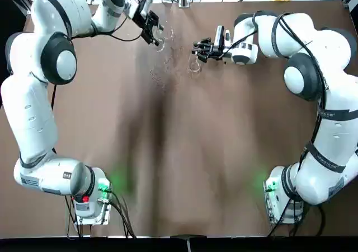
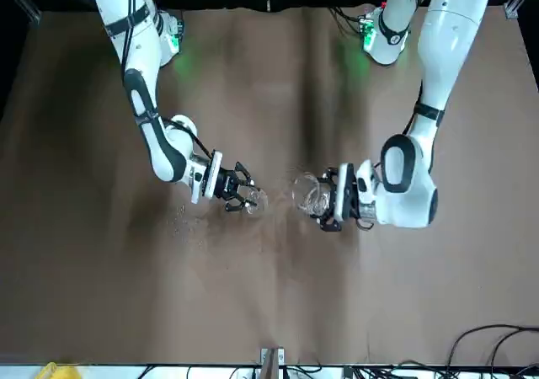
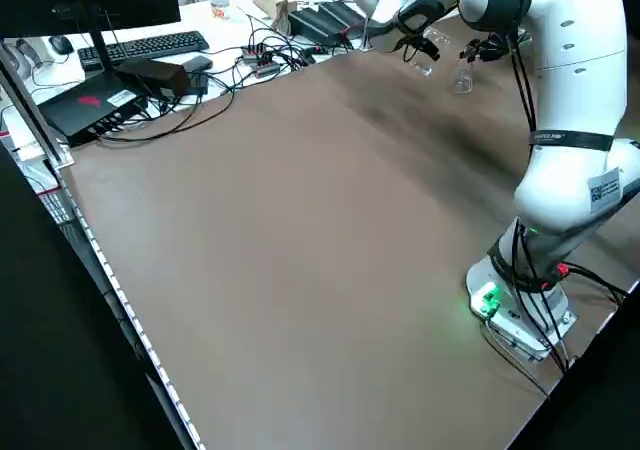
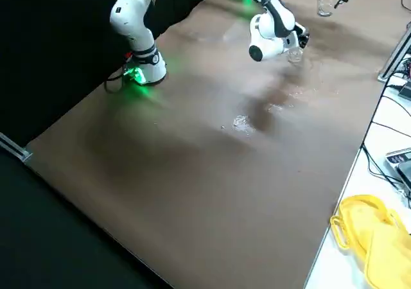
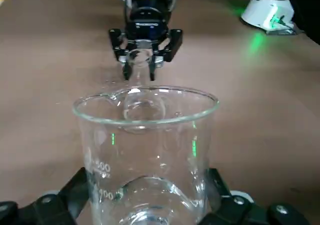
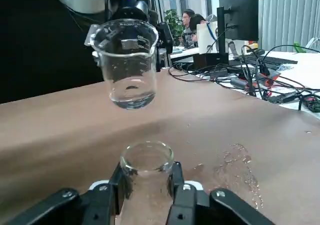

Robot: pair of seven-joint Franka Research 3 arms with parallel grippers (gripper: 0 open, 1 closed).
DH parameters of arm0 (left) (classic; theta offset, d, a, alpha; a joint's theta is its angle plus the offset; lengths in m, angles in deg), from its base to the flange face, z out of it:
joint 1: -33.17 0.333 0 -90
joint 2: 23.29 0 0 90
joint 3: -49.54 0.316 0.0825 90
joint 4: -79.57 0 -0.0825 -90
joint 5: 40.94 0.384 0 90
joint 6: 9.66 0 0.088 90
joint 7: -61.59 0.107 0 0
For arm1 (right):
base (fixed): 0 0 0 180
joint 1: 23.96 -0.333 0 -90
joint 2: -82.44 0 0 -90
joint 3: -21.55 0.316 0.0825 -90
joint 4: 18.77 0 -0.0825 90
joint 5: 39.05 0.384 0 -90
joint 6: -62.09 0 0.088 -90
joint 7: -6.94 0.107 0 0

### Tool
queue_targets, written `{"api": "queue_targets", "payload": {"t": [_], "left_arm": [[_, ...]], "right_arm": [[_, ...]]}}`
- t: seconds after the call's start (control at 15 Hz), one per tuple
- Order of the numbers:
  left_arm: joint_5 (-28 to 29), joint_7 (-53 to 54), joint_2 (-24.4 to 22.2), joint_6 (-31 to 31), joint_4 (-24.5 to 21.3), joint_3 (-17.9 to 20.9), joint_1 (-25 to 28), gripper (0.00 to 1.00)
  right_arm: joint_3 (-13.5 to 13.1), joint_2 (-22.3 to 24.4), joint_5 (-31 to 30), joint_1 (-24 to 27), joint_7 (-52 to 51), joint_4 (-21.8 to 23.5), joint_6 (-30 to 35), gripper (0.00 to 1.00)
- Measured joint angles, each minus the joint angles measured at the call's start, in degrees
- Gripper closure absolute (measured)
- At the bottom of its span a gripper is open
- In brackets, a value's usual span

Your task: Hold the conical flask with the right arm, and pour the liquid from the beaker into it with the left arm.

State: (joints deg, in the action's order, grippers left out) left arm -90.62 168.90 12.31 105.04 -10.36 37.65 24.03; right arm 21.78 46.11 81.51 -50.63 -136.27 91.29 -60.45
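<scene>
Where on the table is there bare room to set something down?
Between the two arm bases and toward the robot, the brown table looks bare. It is crowded at the far side, where the left gripper holds the beaker near the flask.

We see a brown table (image 1: 184, 196) with a faintly shiny top and soft dark shadows (image 1: 159, 129) across it. The left arm's base (image 1: 93, 207) and the right arm's base (image 1: 282, 196) stand on it, well apart, each with a green glow on the surface beside it. Away from the bases, we find a clear wet patch (image 4: 243, 124) and scattered drops (image 4: 275, 107) lying near it. Black cables (image 1: 124, 215) rest beside the left base.
</scene>
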Motion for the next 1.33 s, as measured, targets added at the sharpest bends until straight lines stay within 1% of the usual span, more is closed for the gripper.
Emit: {"api": "queue_targets", "payload": {"t": [0.33, 0.6, 0.87, 1.13, 1.33], "left_arm": [[6.74, -9.13, -0.01, 0.0, 0.68, -5.54, -0.45, 0.02], [10.44, -18.01, 0.0, 0.0, 1.06, -8.62, -0.59, 0.02], [12.32, -23.79, -0.01, 0.0, 1.53, -8.98, -1.69, 0.02], [12.42, -28.33, 0.0, 0.0, 1.73, -8.94, -3.12, 0.02], [12.42, -31.2, 0.0, 0.0, 2.78, -8.88, -4.58, 0.02]], "right_arm": [[-0.23, -0.61, 0.0, -0.18, -1.08, 0.02, -0.41, 0.61], [-0.26, -1.03, 0.01, -0.18, -1.43, 0.0, -0.42, 0.61], [-0.28, -1.06, 0.01, -0.18, -1.63, 0.0, -0.32, 0.61], [-0.29, -1.07, 0.01, -0.18, -1.75, 0.02, -0.27, 0.61], [-0.29, -1.07, 0.01, -0.18, -1.81, 0.02, -0.25, 0.61]]}}
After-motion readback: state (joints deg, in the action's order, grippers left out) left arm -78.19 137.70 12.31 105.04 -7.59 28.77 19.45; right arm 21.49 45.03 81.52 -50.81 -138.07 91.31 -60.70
